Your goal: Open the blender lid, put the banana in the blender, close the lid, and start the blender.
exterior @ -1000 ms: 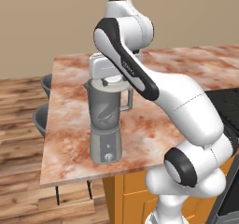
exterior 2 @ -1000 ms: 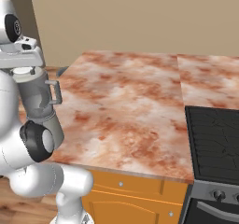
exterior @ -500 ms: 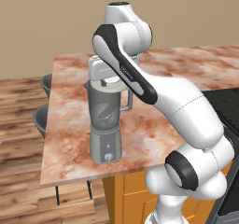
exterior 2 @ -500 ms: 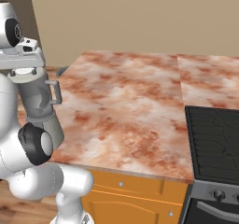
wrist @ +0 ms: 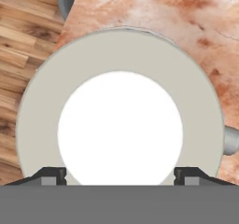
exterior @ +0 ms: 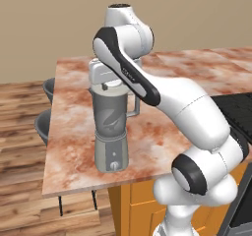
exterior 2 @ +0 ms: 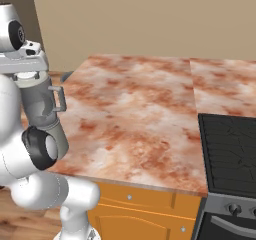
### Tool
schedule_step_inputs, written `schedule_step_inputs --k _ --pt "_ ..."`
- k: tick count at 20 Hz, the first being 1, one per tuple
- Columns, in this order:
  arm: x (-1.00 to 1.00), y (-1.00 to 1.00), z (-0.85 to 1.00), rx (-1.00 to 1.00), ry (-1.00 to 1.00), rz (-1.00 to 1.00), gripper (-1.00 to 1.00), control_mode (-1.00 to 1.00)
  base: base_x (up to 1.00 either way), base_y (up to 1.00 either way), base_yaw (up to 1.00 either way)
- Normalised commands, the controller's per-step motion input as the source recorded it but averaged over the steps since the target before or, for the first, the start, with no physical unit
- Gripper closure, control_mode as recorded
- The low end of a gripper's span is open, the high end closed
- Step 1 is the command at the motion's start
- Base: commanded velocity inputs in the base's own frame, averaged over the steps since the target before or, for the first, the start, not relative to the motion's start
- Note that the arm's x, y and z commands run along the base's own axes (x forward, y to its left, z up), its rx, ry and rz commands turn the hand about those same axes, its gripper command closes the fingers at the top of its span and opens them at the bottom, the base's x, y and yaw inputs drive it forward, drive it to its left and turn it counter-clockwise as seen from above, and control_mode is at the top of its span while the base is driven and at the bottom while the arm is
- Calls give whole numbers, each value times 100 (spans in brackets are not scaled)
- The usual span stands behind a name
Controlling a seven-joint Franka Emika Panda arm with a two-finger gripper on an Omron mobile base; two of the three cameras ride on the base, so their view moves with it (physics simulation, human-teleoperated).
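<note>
The arm hid the blender [exterior 2: 44,115] base in the right base view; the gripper [wrist: 120,172] fingertips were cropped low.

A kitchen: marble counter [exterior 2: 135,109], stove [exterior 2: 230,154], orange cabinets [exterior 2: 145,214].

You are getting left base view looking forward and down from behind arm, blender [exterior: 112,127] mid-frame at moderate range on table [exterior: 74,156]. Right base view facing same table [exterior 2: 135,114] from other side, blender [exterior 2: 42,109] sitting at left edge, stove [exterior 2: 230,154] at right. Hand view looking straight down, very near, onto blender lid [wrist: 120,127]; tool [wrist: 120,175] tips showing at bottom.
</note>
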Motion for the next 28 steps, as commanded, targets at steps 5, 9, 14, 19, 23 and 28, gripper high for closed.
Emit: schedule_step_inputs --k 5,9,14,19,23,28 --pt "17 4 -4 0 0 1 100 -100 0 0 0" --pt "12 0 -1 0 0 2 100 -100 0 0 0" --pt "16 0 0 0 0 2 100 -100 0 0 0" --pt "16 0 -3 0 0 3 100 -100 0 0 0" --pt "14 0 -11 0 0 3 100 -100 0 0 0" --pt "6 1 -14 0 0 0 100 -100 0 0 0"
